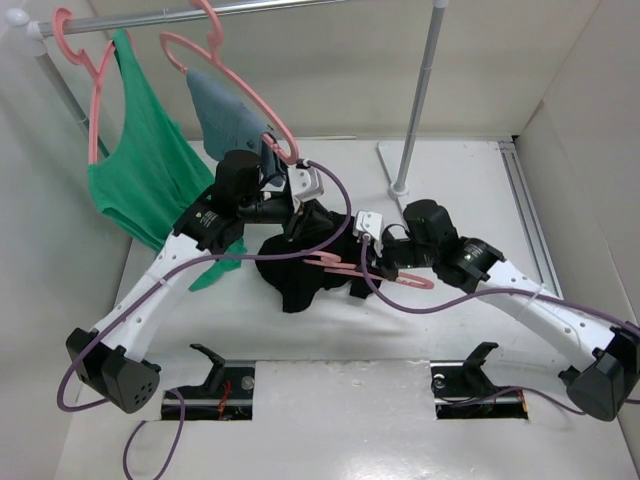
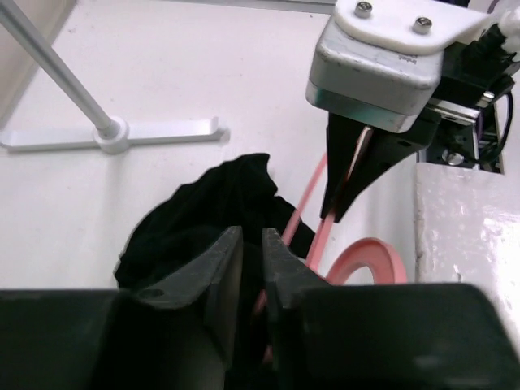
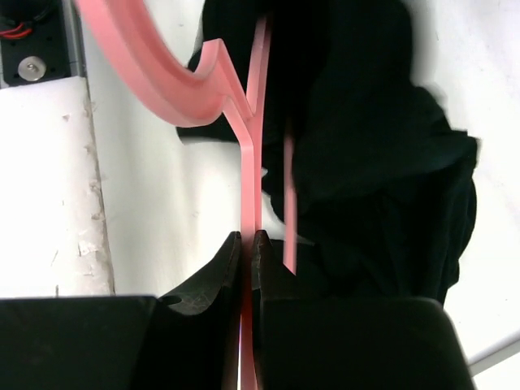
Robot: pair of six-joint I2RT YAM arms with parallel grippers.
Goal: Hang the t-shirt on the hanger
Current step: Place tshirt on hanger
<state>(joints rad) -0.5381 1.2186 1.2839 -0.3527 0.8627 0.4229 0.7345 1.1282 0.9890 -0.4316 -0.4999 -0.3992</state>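
On the white table [image 1: 330,410], one black short-sleeved cloth t-shirt [image 1: 300,270] lay bunched between the two arms. One pink plastic open-frame hanger [image 1: 412,283] lay against it, with the hook end clear of the cloth and the frame bars partly hidden by it. The right gripper [image 3: 249,244] was clamped on one thin bar of this hanger. The left gripper [image 2: 253,248] stood just beside the t-shirt, jaws a narrow slit apart; whether they pinched cloth could not be told. Two further pink hangers hung on the metal rail [image 1: 150,18]. The first rail hanger [image 1: 95,110] carried one green tank top [image 1: 140,170]. The second rail hanger [image 1: 250,97] carried one blue-grey garment [image 1: 225,115].
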